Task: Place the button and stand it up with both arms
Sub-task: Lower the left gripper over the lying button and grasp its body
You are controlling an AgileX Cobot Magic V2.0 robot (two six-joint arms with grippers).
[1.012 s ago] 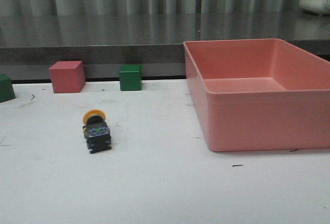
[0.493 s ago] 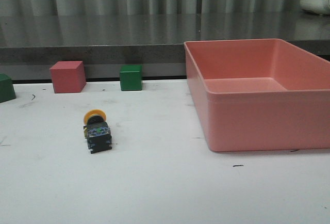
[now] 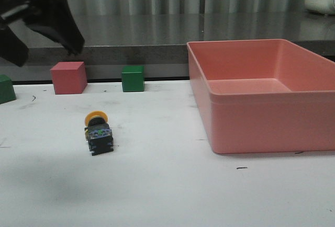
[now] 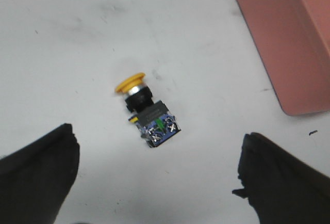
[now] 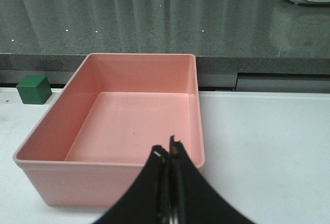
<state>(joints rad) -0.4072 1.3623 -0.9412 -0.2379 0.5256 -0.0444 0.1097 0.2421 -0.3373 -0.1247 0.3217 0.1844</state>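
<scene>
The button (image 3: 98, 131) lies on its side on the white table, yellow cap pointing away, bluish base toward me. It also shows in the left wrist view (image 4: 147, 112), between and beyond the wide-open fingers. My left gripper (image 3: 42, 23) is open and empty, high above the table at the upper left, above and in front of the button; in the left wrist view (image 4: 160, 172) its two black fingers stand far apart. My right gripper (image 5: 167, 152) is shut and empty, near the front rim of the pink bin; it is out of the front view.
A large pink bin (image 3: 251, 127) stands at the right, empty (image 5: 103, 177). A pink cube (image 3: 68, 77) and a green cube (image 3: 132, 78) sit at the table's back edge, another green cube (image 3: 5, 89) at the far left. A grey counter ledge runs behind.
My left arm has come into the front view at the upper left. The button and cubes have not moved.
</scene>
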